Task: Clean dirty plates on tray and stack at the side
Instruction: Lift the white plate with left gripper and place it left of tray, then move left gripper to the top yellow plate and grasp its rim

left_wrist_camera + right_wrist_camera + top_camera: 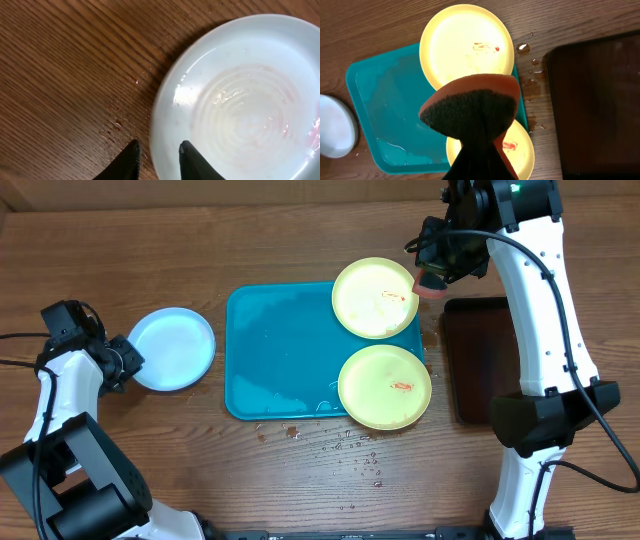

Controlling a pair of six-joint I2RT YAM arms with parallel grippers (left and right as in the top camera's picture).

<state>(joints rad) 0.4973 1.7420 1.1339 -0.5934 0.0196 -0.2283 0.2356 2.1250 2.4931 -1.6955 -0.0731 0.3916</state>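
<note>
Two pale yellow dirty plates with red smears rest on the right side of the wet turquoise tray (pixel 270 350): one at the back (pixel 375 298) and one at the front (pixel 385 387). A light blue plate (pixel 172 348) lies on the table to the left of the tray. My left gripper (pixel 128 362) is at that plate's left rim, jaws apart, one finger (pixel 192 162) over the plate (pixel 240 100) and the other over the wood. My right gripper (pixel 437 272) hovers by the back plate's right edge, shut on an orange sponge (pixel 470 107) with a dark scouring face.
A narrow dark brown tray (pixel 470 360) lies right of the turquoise tray, under the right arm. Water drops (pixel 350 445) are scattered on the wood in front of the tray and near its right corner (pixel 532 75).
</note>
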